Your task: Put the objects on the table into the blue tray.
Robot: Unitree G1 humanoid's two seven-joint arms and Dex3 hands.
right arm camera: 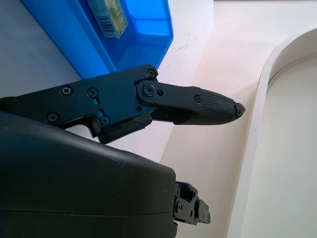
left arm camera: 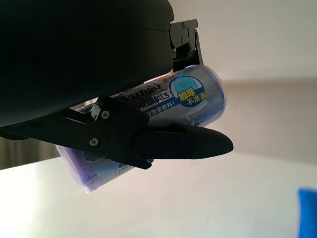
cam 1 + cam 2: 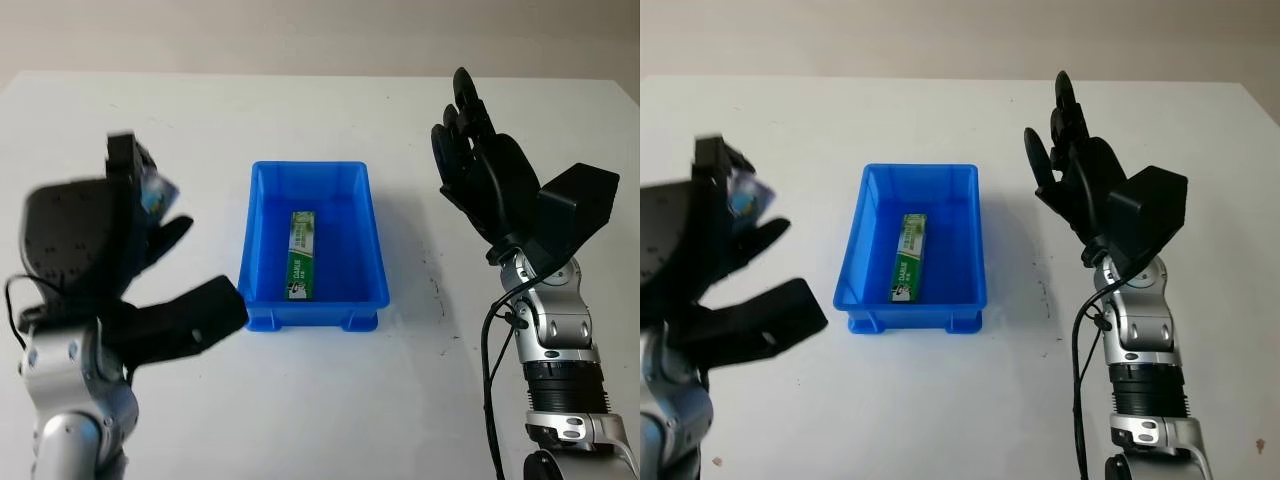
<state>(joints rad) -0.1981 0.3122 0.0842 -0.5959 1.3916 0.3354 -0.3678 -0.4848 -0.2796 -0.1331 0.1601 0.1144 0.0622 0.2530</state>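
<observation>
The left hand, raised above the white table to the left of the blue plastic tray, has its fingers clamped on a purple-white cylindrical packet, while the right hand is open to the tray's right, and a green rectangular box lies inside the tray.

The purple-and-white packet reads "…ATERIALS" with Chinese characters; the green box's print is too small to read.
</observation>
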